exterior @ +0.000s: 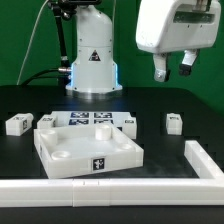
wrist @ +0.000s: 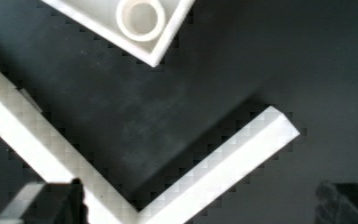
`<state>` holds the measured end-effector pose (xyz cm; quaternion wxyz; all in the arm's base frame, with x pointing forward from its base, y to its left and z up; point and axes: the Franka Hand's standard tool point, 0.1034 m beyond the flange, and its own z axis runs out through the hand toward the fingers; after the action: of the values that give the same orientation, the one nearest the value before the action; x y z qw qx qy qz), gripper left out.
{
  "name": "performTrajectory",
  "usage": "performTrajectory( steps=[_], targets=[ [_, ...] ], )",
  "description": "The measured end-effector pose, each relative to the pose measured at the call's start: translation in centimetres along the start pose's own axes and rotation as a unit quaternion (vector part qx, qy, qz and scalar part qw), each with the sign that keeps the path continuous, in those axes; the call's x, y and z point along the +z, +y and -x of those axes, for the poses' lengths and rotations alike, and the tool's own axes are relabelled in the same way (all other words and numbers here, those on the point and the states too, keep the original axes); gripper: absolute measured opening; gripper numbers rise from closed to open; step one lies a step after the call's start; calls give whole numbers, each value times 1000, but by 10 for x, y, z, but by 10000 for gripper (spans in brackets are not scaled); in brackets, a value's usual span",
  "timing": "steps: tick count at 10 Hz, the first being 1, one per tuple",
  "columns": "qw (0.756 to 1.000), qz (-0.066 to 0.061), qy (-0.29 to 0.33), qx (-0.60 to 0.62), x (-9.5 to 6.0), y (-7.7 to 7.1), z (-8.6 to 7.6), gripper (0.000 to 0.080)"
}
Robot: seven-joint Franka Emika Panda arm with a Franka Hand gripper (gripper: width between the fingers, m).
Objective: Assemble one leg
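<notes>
Several small white legs with black-and-white tags lie on the black table in the exterior view: one at the far left, one beside it, one right of the marker board and one further right. My gripper hangs high above the bare table between the tray-like piece and the right rail, open and empty. In the wrist view my gripper shows only its two dark fingertips, far apart, with nothing between them. No leg shows in the wrist view.
The large white square tray-like piece lies in the middle; its holed corner shows in the wrist view. The marker board lies behind it. A white rail borders the front and right. The robot base stands behind.
</notes>
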<state>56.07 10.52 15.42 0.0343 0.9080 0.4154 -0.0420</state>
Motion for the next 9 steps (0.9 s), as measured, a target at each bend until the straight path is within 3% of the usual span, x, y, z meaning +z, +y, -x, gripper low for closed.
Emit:
performTrajectory(
  steps=[3,5,6,9],
  targets=[
    [995,10,14,-94,13,-5,15,650],
    [989,29,6,-143,15,-15,28,650],
    [989,29,5,-142,16,-18,35,650],
    [990,28,4,-141,17,-18,36,650]
  ],
)
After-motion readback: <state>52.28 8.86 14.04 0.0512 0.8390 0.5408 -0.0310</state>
